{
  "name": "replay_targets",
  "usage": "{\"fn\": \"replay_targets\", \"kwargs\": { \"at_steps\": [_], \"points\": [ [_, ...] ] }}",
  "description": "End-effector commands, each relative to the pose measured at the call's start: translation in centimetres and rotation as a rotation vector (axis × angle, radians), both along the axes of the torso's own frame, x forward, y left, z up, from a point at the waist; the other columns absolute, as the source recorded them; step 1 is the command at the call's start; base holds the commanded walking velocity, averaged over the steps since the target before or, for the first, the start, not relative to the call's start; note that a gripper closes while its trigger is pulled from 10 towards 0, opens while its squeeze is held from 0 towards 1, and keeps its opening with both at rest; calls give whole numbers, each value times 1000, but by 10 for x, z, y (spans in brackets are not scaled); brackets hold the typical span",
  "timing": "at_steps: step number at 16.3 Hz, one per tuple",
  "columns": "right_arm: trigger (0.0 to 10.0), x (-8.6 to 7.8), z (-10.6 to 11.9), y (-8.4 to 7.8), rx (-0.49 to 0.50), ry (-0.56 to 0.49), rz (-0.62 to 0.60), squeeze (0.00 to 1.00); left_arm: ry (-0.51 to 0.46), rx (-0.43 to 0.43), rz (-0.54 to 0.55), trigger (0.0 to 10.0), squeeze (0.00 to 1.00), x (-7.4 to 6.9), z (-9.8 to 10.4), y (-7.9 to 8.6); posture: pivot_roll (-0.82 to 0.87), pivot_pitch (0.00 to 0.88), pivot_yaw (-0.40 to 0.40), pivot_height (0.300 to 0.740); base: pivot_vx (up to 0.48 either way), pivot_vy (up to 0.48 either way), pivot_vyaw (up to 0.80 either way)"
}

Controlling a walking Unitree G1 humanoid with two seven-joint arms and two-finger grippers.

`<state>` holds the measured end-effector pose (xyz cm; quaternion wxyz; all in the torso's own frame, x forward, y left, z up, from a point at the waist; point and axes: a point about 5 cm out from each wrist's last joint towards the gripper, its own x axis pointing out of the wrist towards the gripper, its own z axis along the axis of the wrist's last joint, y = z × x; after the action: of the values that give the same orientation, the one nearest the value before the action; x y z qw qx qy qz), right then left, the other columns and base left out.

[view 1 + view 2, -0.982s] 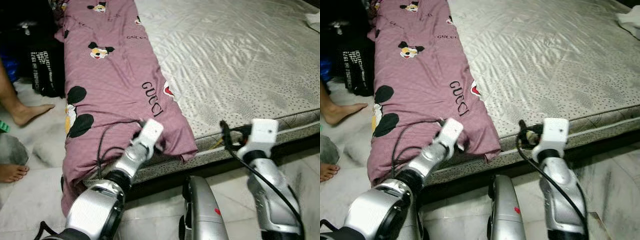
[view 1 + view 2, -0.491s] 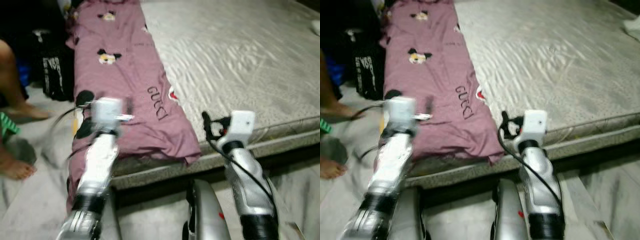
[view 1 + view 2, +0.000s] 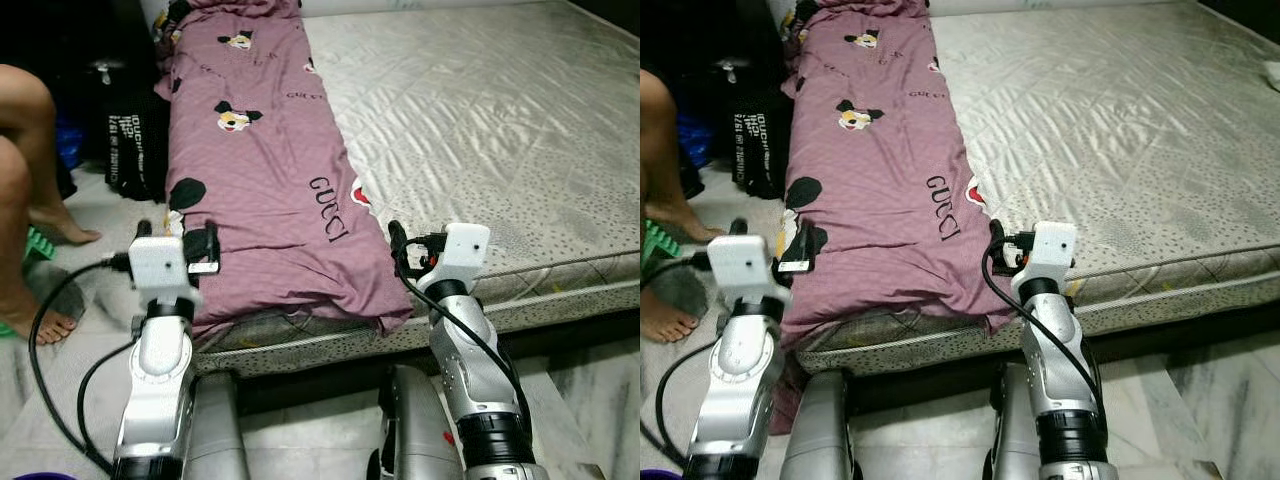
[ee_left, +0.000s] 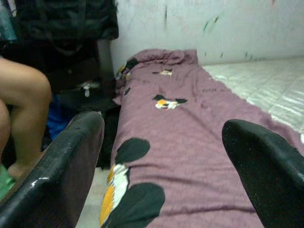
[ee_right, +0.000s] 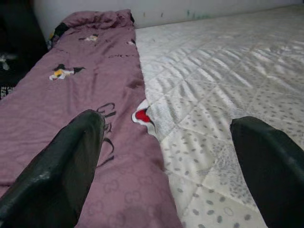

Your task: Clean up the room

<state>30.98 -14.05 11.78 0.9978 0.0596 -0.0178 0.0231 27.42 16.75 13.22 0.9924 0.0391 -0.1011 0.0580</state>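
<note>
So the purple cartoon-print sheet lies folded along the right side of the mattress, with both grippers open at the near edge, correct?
Not quite: the purple sheet lies along the left side of the mattress, as the left eye view shows. The rest holds: the left gripper and right gripper are both open at the near edge.

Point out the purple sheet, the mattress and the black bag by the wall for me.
purple sheet (image 3: 270,200): left eye view, on its flat middle stretch.
mattress (image 3: 500,130): left eye view, on its bare quilted top.
black bag (image 3: 130,150): left eye view, on its printed front.
</note>
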Motion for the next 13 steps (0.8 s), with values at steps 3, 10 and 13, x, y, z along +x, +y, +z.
{"fn": "replay_targets", "kwargs": {
  "at_steps": [3,10,13],
  "points": [
    [10000,0,6,13,14,-27,54,0,24,44,-53,10000,0,-2,2,2,50,0,-1,575,0,0,0],
    [10000,-5,2,9,14,-21,35,0,86,65,-35,10000,0,3,-3,4,45,0,16,650,0,0,0],
    [10000,-4,3,7,11,-24,32,0,98,92,-49,10000,0,5,-4,-1,46,0,14,675,0,0,0]
  ]
}}
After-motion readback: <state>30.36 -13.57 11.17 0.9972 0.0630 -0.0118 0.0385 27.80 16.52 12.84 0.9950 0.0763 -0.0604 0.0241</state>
